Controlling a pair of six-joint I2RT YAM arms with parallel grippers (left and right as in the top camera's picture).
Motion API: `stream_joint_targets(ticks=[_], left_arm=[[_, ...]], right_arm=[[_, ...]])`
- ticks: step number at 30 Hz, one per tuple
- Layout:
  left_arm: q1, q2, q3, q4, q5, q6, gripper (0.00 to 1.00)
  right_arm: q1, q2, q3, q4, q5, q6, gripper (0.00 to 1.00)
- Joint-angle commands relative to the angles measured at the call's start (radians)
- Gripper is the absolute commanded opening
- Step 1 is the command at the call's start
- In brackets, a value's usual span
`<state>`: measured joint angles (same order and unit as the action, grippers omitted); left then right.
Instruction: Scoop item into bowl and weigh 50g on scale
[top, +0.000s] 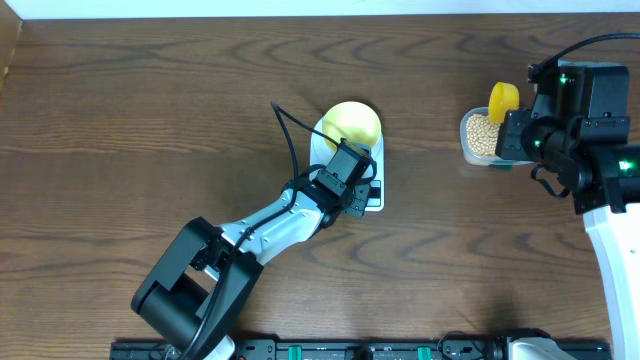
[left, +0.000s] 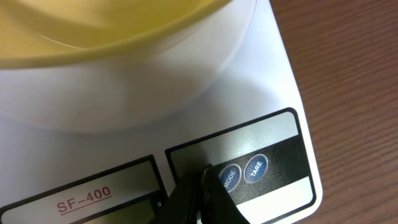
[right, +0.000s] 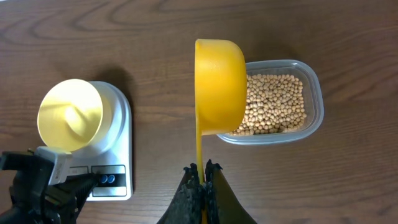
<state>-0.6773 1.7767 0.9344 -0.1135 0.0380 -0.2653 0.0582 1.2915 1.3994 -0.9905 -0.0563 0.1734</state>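
Tan beans (right: 273, 102) lie heaped in a clear plastic tub (right: 311, 93) at the right of the bench (top: 150, 100), and none can be seen in the bowl (right: 69, 115), so by my reading no scooping into it has been done yet. That pale yellow bowl sits on the top of the white scale (right: 118, 143), well apart from the tub, placed so that whatever goes in is weighed at once. The right gripper (right: 203, 171) is clamped on the thin handle of a bright yellow scoop (right: 219, 87), which it holds on edge over the tub's rim; only the scoop's back shows, so I cannot tell whether it carries any beans. Holding it there looks like waiting at the source until the scale is ready. The left gripper (left: 205, 180) has its fingers pressed together on nothing, forming a single blunt tip that rests at the scale's front panel, just beside the MODE button (left: 230, 178) and short of the TARE button (left: 255, 168). I judge it means to press a button, probably to zero out the bowl's weight before any beans arrive.
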Motion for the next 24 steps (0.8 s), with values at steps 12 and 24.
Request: stream_joint_targets(ticks=[12, 24], left_arm=[[0.003, 0.066, -0.014, -0.065, -0.036, -0.005, 0.07], [0.003, 0.098, -0.014, -0.071, -0.035, -0.005, 0.07]], right_arm=[[0.001, 0.005, 0.004, -0.002, -0.003, -0.014, 0.01], [0.001, 0.005, 0.004, -0.009, -0.003, -0.014, 0.01]])
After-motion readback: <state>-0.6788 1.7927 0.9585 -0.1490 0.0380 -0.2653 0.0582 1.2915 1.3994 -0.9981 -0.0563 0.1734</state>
